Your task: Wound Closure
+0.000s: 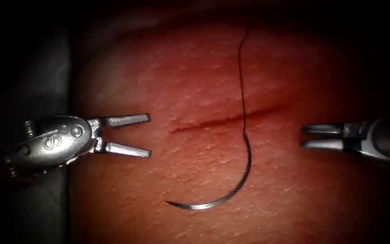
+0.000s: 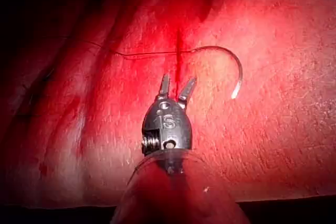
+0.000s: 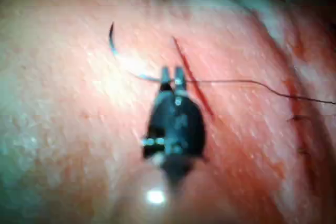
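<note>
Unstitched: thin red cut (image 1: 229, 119) in reddish pork tissue (image 1: 303, 199). Curved steel needle (image 1: 231, 192) with dark thread (image 1: 242, 68) loose at 6 o'clock of cut. Left end effector (image 1: 149, 135) spread, empty; right end effector (image 1: 304, 137) slightly parted, empty.

A rounded silver wrist housing stamped with an "S" is seen on the left tool (image 1: 127, 134), with a round screw head beside the letter and a small coiled spring at its rear. Two slim, flat steel jaws are carried. The right tool (image 1: 304, 137) is built darker, with matching jaws.
</note>
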`<state>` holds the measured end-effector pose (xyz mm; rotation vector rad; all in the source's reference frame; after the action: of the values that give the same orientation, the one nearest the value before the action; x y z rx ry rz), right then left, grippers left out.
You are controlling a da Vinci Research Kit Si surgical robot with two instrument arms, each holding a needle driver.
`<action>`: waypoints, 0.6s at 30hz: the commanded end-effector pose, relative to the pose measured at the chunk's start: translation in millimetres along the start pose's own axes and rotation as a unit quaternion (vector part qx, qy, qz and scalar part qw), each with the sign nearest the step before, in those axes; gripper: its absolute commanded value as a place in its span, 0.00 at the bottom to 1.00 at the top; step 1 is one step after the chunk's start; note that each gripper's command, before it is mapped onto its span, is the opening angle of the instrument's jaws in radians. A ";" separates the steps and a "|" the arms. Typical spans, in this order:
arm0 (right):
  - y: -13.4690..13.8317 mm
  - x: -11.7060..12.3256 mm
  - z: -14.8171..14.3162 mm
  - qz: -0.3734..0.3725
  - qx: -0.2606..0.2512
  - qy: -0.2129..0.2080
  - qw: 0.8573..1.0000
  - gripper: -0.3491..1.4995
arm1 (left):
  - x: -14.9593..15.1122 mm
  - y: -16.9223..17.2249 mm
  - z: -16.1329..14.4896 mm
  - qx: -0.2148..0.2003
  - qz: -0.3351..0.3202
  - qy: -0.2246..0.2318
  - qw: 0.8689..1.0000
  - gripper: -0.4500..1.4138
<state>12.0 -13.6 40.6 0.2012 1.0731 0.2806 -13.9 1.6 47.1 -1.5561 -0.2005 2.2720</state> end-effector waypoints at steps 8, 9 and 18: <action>-0.6 0.0 0.9 -0.002 0.000 0.000 1.000 0.71 | -0.4 0.2 0.8 0.000 -0.001 0.000 1.000 0.32; -0.6 0.0 0.9 -0.002 0.000 0.000 1.000 0.71 | -0.4 0.2 0.8 0.000 -0.001 0.000 1.000 0.33; -0.7 -0.1 0.9 -0.002 0.000 0.000 1.000 0.66 | 0.0 1.1 1.5 -0.001 -0.020 -0.024 1.000 0.39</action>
<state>12.2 -13.4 40.3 0.1950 1.0727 0.2765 -15.3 0.8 46.6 -1.4560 -0.2544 2.2991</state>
